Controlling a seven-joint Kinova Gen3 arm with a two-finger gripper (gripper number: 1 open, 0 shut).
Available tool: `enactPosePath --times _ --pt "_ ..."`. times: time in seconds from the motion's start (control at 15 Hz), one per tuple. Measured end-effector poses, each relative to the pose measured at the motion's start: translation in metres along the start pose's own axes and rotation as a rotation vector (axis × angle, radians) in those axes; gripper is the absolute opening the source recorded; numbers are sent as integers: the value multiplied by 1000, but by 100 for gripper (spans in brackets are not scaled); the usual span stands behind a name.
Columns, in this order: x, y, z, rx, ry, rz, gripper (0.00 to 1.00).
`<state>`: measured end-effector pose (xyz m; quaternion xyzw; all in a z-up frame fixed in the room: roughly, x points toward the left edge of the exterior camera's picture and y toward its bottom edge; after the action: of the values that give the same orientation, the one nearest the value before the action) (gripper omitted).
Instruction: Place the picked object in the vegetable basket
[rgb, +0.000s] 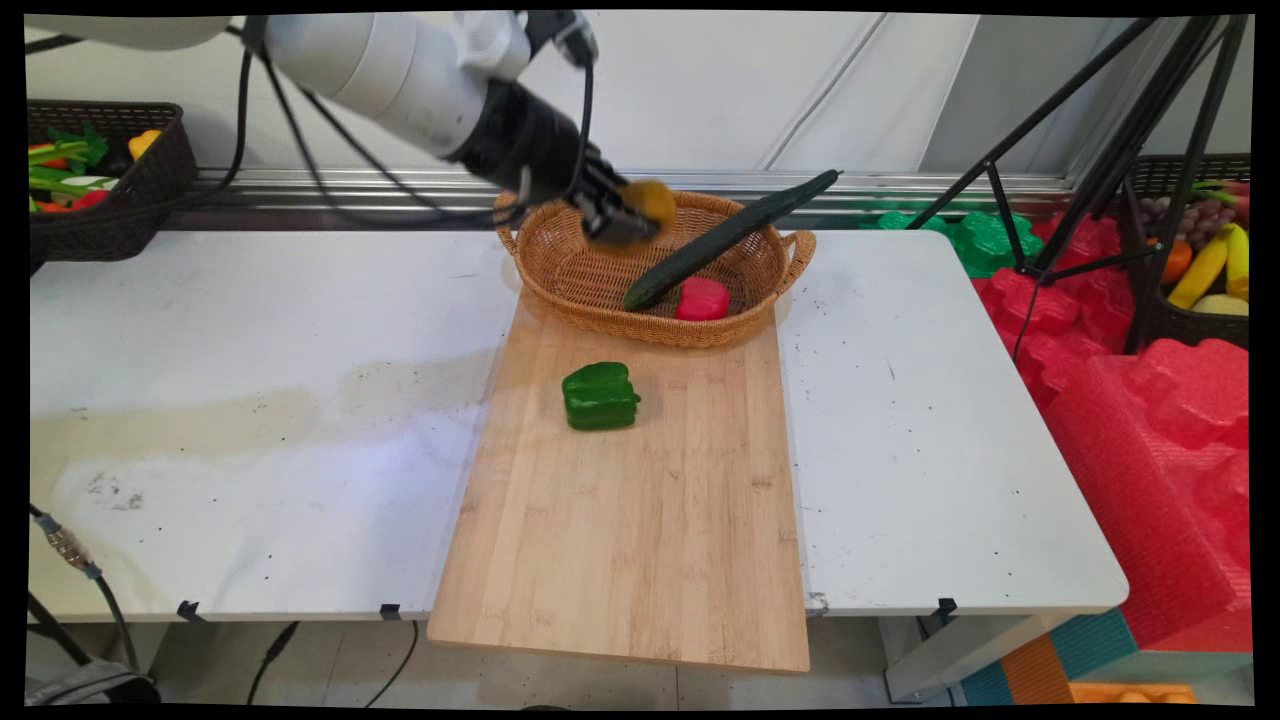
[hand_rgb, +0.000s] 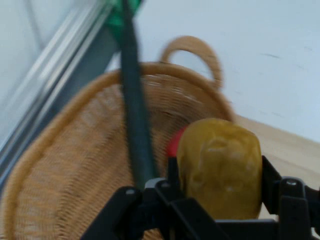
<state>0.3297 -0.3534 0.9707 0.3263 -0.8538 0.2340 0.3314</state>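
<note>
We are seeing the black gripper (rgb: 622, 215) hanging over the left part of the wicker basket (rgb: 580, 275), its fingers clamping a yellowish-brown potato (rgb: 652, 200) above the basket's floor. A dark green cucumber (rgb: 728, 240) is lying slantwise in the basket, its upper end sticking out past the basket's far right rim. A red pepper piece (rgb: 702, 299) is sitting inside the basket near its front wall, just beside the cucumber's lower end. The basket is resting on the far end of a wooden cutting board (rgb: 640, 520). A green bell pepper (rgb: 600, 397) is lying on the board in front of the basket, apart from it.
</note>
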Motion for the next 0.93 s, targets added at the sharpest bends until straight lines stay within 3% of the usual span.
enactPosePath --times 0.27,0.53,0.93 --pt "7 -47 27 117 14 -145 0" --pt "5 -83 60 195 -8 -245 0" --pt "-11 -119 115 237 -91 -325 0"
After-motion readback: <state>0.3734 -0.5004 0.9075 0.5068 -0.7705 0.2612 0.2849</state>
